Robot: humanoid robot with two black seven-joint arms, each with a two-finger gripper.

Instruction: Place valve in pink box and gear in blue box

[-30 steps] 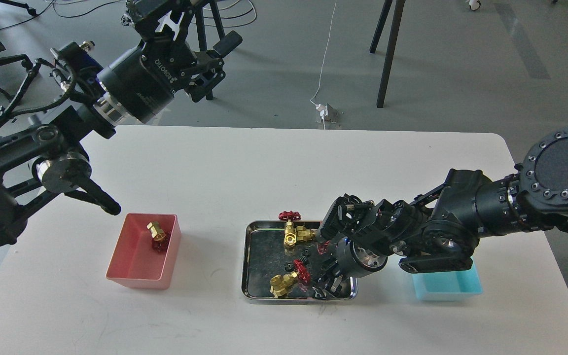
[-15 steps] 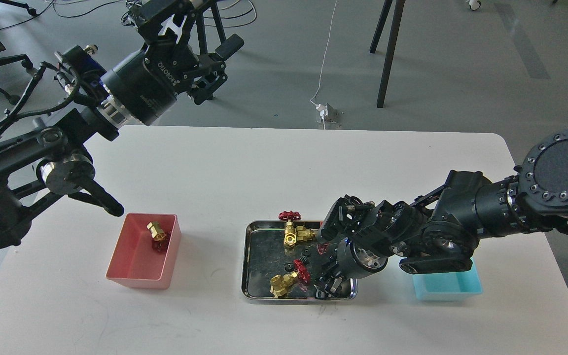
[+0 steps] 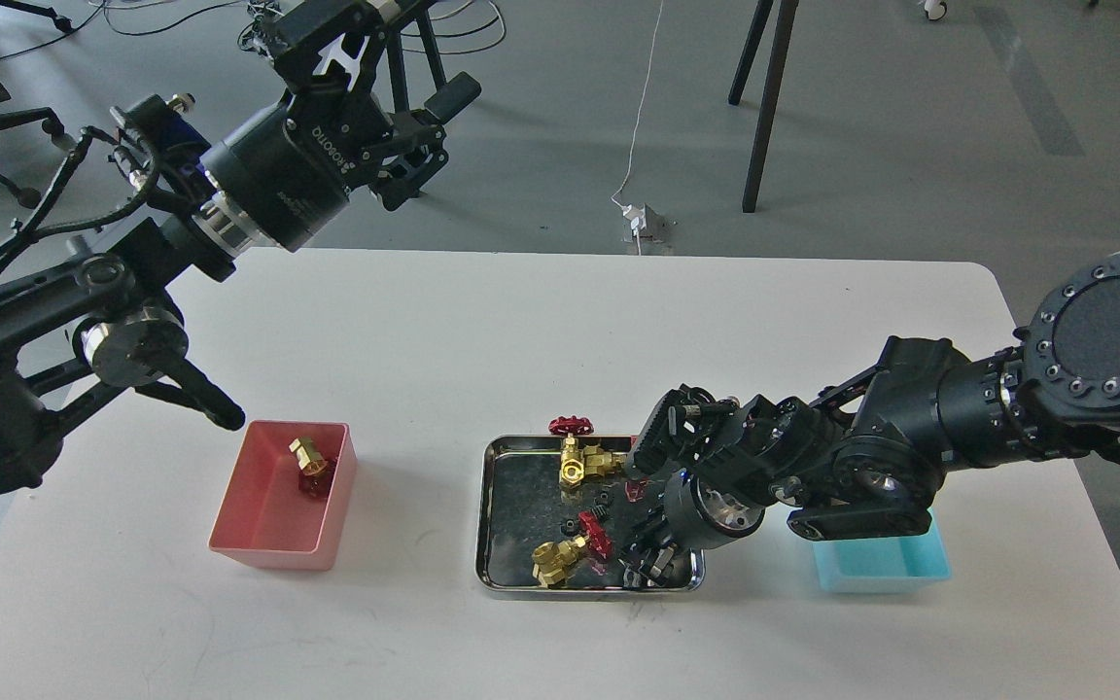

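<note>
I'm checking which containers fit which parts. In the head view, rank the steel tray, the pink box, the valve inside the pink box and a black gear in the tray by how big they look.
1. steel tray
2. pink box
3. valve in the pink box
4. gear, a tiny black speck in the tray

All lie at similar depth on the table, so the order looks dependable.

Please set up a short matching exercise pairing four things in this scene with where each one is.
Things:
1. pink box
2. blue box
3. steel tray
4. left gripper

Places:
A. partly hidden under the right arm, on the table's right side
B. raised above the table's far left edge
C. on the table's left side, with one valve inside
D. mid-table, holding three valves and small black gears

Pairs: 1-C, 2-A, 3-D, 4-B
</note>
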